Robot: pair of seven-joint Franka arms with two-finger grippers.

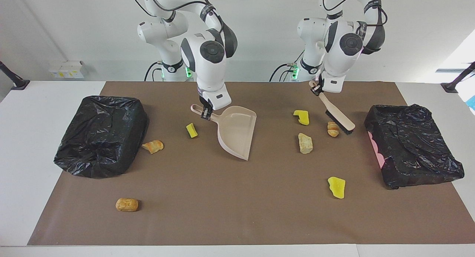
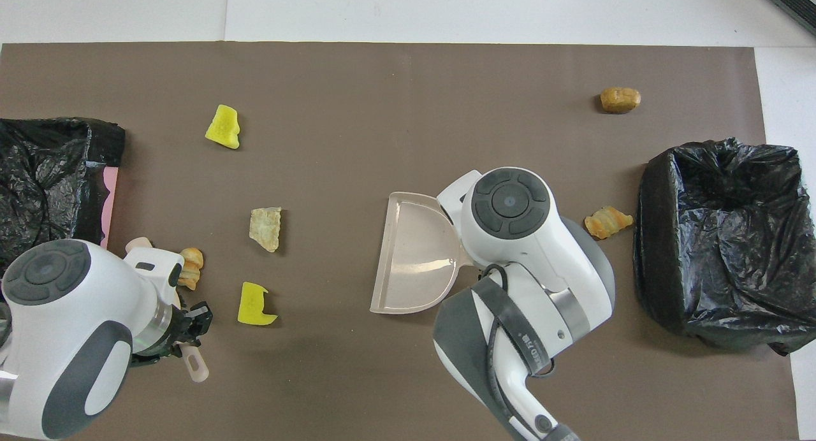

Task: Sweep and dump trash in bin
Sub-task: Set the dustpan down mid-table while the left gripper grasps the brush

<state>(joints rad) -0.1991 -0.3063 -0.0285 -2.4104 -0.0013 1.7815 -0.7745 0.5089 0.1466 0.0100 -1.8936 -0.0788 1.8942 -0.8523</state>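
The left end effector (image 1: 317,88), pinching the brush (image 1: 338,116) handle, slants its bristles against the croissant-like chunk (image 1: 333,129), with the right end effector (image 1: 205,114) pinching the dustpan (image 1: 237,132) well apart toward the right arm's end of the counter.

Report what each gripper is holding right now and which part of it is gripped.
The right gripper holds the beige dustpan by its handle, near the handle's end. The left gripper holds the brush by its handle's end, bristle head beside the croissant-like chunk.
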